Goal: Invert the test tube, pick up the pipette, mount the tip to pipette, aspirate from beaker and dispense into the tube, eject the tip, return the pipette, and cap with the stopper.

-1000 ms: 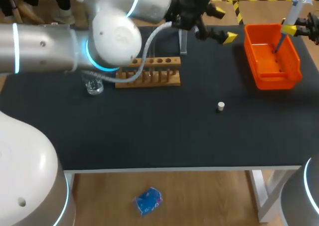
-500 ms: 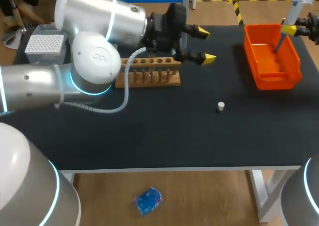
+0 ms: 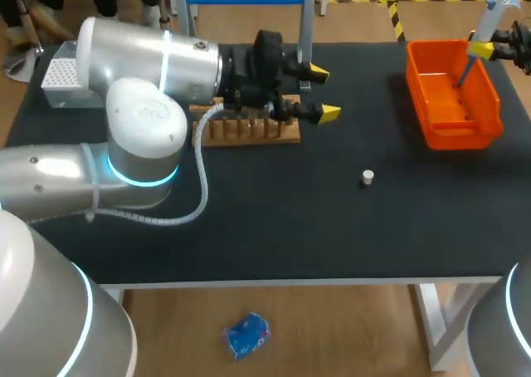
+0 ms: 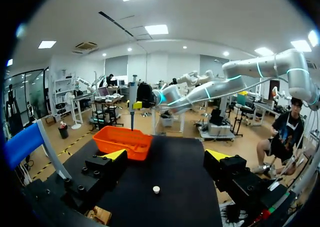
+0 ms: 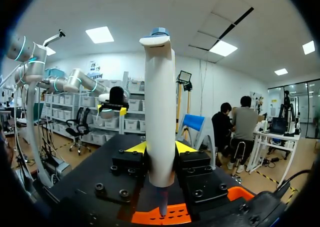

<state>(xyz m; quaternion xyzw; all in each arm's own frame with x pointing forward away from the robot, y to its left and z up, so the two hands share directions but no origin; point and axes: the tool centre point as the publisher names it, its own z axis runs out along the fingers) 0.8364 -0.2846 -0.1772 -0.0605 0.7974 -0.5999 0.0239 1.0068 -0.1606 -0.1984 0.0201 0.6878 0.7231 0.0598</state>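
Observation:
My right gripper (image 3: 485,51) is shut on the white-and-blue pipette (image 3: 489,24), held upright over the orange bin (image 3: 431,119) at the far right. In the right wrist view the pipette (image 5: 160,112) stands between the yellow-tipped fingers (image 5: 136,147), its lower end over the orange bin (image 5: 167,216). My left gripper (image 3: 322,92) hangs open and empty just right of the wooden tube rack (image 3: 249,132). A small white stopper (image 3: 367,177) lies on the black mat, and shows ahead of the left gripper (image 4: 166,157) as the stopper (image 4: 156,189). The beaker is hidden behind my left arm.
A white tip box (image 3: 62,71) sits at the far left of the table. The left arm's bulk covers the table's left middle. The orange bin (image 4: 122,141) lies ahead of the left gripper, with the pipette (image 4: 133,99) above it.
My left arm shifted a little: its open gripper moved down and toward the rack. The arm now hides the beaker and uncovers the tip box. The right arm has not moved.

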